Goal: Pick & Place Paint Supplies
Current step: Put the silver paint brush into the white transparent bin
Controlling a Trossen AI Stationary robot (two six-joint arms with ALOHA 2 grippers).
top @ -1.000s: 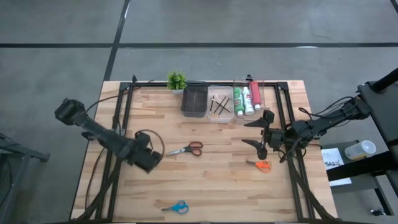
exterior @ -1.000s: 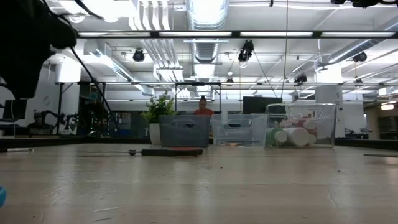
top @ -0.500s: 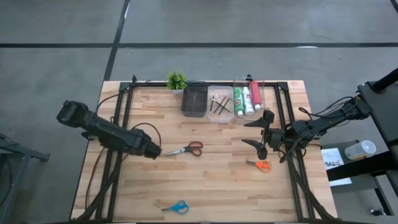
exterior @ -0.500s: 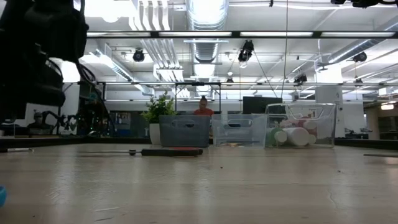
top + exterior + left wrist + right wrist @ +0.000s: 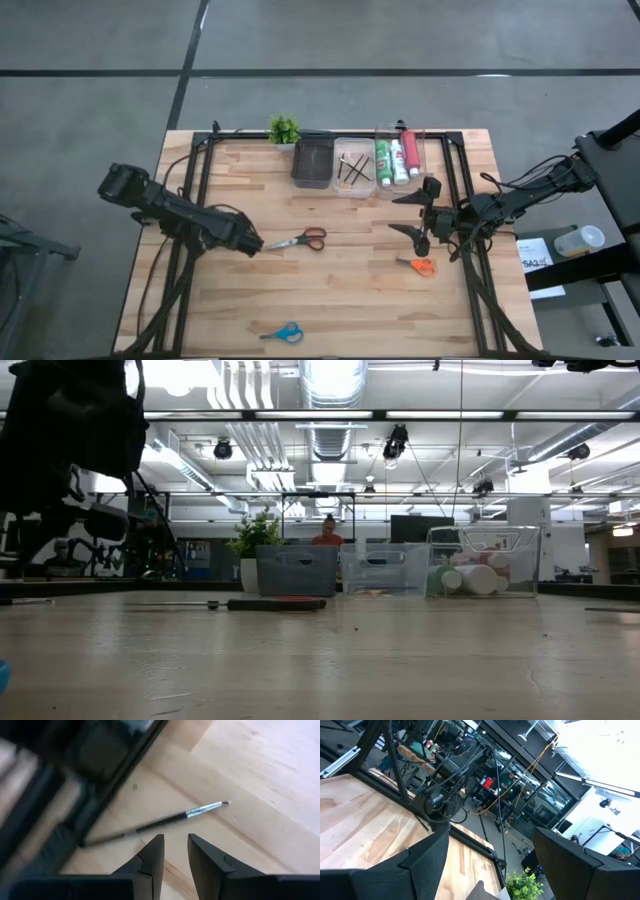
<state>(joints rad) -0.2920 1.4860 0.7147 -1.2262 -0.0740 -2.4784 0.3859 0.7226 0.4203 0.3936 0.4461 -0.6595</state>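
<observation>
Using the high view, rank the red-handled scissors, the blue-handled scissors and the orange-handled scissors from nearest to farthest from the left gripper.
1. Red-handled scissors, at mid-table, just beside the left gripper.
2. Blue-handled scissors, by the table's near edge.
3. Orange-handled scissors, across the table, below the waiting right gripper.
</observation>
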